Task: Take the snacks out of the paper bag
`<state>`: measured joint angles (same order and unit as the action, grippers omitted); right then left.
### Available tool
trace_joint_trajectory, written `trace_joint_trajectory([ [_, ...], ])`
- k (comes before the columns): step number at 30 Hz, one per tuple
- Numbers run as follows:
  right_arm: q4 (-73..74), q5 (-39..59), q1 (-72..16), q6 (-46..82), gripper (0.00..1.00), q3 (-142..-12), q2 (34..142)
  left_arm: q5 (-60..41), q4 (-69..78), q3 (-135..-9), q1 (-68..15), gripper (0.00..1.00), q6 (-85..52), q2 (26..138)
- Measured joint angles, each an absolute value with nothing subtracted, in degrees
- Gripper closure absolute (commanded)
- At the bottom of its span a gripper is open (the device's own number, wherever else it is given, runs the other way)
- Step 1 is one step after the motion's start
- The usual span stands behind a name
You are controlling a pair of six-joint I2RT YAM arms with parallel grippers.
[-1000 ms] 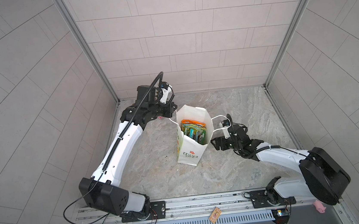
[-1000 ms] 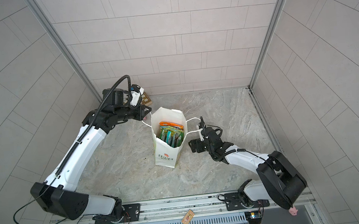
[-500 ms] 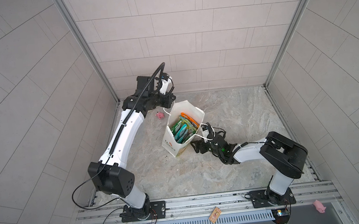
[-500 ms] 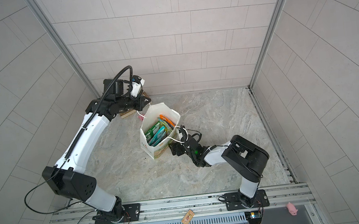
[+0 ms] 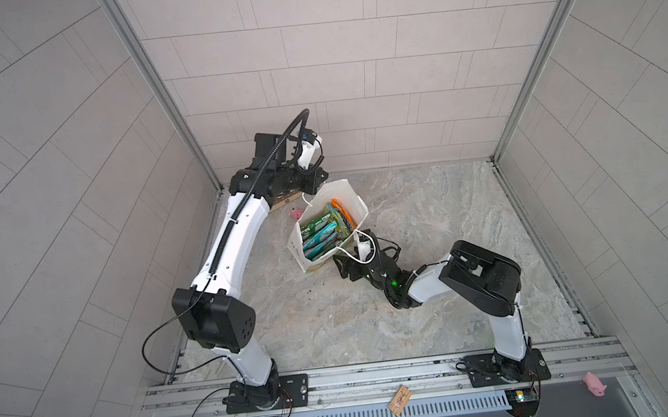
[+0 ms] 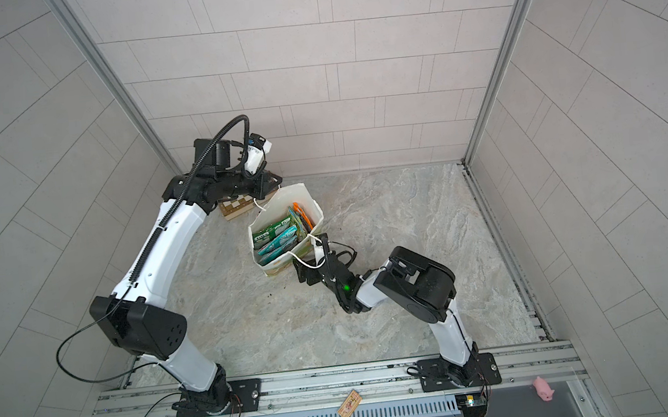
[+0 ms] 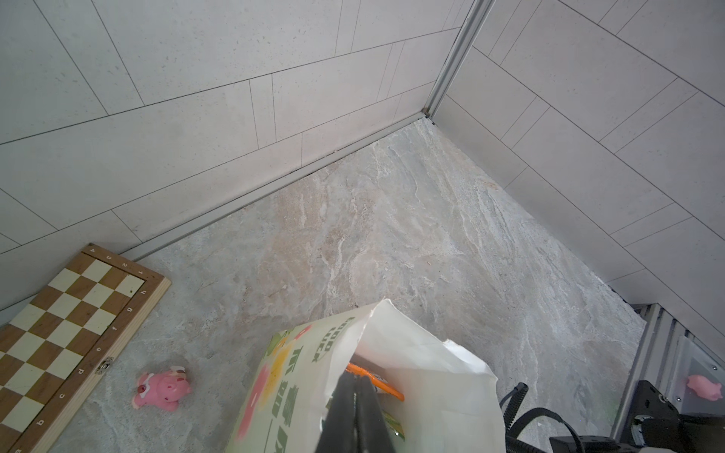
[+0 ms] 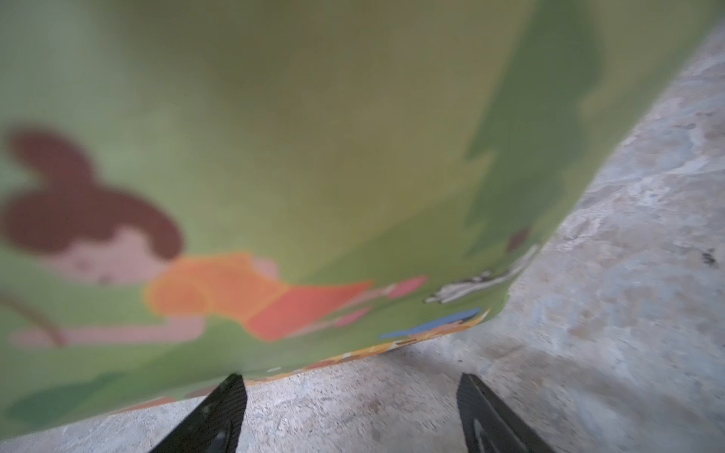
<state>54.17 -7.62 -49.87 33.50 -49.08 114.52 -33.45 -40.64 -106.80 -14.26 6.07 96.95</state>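
The white paper bag stands tilted in mid-floor with its mouth open upward. Several green, teal and orange snacks stand on edge inside it. My left gripper hangs at the bag's far rim with its fingers pressed shut, and a white cord handle runs up to it. My right gripper sits low on the floor against the bag's printed green side. It is open with nothing between its fingers. The second cord handle drapes over that wrist.
A wooden chessboard lies by the back wall, partly under the left arm. A pink pig toy lies beside it. A second pig and a small wooden trap lie on the front rail.
The bag has slid left and turned. My right gripper followed it left, staying open at its base. My left gripper shifted slightly back, still shut.
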Motion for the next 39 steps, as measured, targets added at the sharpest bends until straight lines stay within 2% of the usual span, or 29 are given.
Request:
trace_joint_trajectory([
  [5, 54.1, -8.6, -50.1, 33.4, 0.13, -49.3, 114.6, -33.5, -40.1, -105.7, -14.3, 1.00, 6.6, 96.3],
  [12, 50.1, -13.6, -50.1, 31.7, 0.07, -38.7, 107.0, -34.6, -34.9, -94.4, -14.4, 1.00, 5.8, 87.2],
  [18, 37.1, -23.8, -49.4, 29.5, 0.05, -33.4, 95.7, -34.7, -30.1, -84.8, -16.4, 1.00, 4.3, 79.8],
  [28, 9.1, -39.1, -47.1, 27.4, 0.07, -38.5, 81.4, -33.6, -24.8, -76.5, -21.3, 1.00, -0.1, 75.7],
  [34, -0.9, -39.9, -45.3, 25.0, 0.09, -39.3, 69.0, -32.7, -22.5, -73.5, -23.3, 1.00, -3.8, 73.8],
  [39, -4.7, -32.5, -45.2, 20.6, 0.10, -42.3, 60.1, -33.3, -20.3, -71.9, -23.4, 1.00, -7.2, 72.1],
])
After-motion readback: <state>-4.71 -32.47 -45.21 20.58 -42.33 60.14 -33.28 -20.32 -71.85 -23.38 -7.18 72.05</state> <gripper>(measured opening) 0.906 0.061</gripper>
